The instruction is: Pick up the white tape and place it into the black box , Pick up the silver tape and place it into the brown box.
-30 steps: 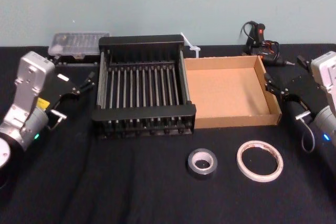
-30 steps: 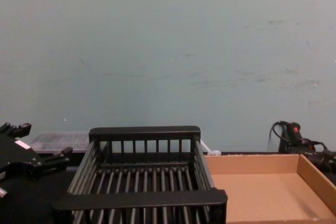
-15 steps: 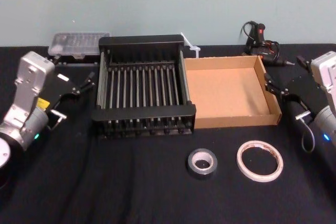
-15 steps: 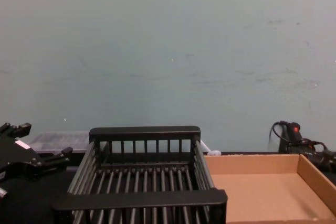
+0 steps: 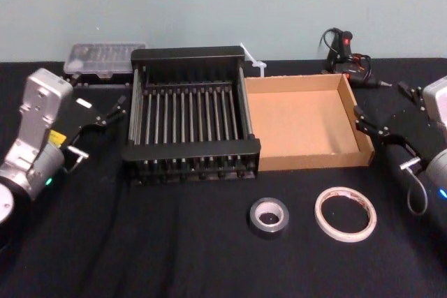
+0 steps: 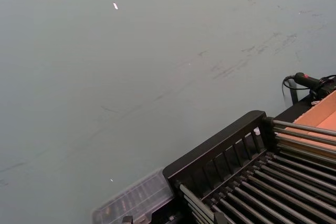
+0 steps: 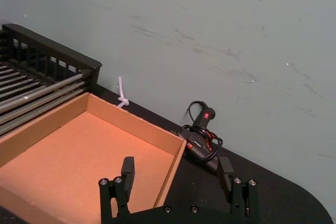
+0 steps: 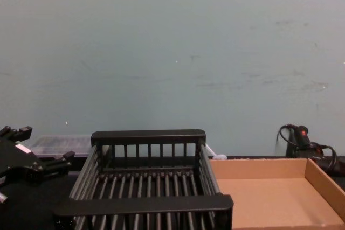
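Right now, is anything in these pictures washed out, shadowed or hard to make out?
Head view: even light, soft shadows; the silver tape and white tape stand out on the dark table, though the black box blends into it. Right wrist view: the brown box looks strongly orange. Chest view: the wall looks flat and dull.

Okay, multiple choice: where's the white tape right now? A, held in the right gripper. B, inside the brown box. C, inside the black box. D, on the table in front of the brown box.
D: the white tape lies flat on the black table, nearer the robot than the brown box, right of the silver tape, with neither gripper touching it.
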`<action>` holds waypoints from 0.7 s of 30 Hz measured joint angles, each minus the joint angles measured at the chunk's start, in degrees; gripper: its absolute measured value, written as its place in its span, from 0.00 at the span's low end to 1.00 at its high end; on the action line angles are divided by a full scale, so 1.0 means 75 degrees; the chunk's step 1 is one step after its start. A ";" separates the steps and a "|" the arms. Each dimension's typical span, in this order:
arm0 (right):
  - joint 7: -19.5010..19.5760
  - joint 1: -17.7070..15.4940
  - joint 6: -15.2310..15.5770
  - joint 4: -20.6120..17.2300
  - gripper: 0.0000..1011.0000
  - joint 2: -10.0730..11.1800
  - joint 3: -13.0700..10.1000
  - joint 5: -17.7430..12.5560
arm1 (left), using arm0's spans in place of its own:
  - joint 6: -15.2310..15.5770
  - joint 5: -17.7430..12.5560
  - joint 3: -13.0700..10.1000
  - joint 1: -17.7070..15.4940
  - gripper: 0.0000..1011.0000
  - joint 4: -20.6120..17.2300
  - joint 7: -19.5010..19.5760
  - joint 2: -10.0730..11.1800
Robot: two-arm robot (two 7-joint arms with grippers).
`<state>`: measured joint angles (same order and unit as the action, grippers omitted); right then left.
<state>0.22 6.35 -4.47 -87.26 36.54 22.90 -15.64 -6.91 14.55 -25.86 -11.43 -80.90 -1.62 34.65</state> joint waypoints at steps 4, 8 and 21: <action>-0.0084 -0.0350 0.0318 -0.0504 0.99 0.0126 -0.0184 -0.0129 | 0.0000 0.0000 0.0000 0.0000 0.99 0.0000 0.0000 0.0000; -0.0161 -0.0617 0.0609 -0.0884 0.99 0.0225 -0.0363 -0.0311 | 0.0000 0.0000 0.0000 0.0000 0.99 -0.0001 0.0000 0.0000; -0.0826 -0.1633 0.1328 -0.2147 0.99 0.0663 -0.1142 -0.1193 | 0.0000 0.0000 0.0000 0.0000 0.99 0.0000 0.0000 0.0000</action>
<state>-5.98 -5.90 5.49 -103.36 41.51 14.33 -24.59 -6.91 14.55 -25.86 -11.43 -80.90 -1.62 34.65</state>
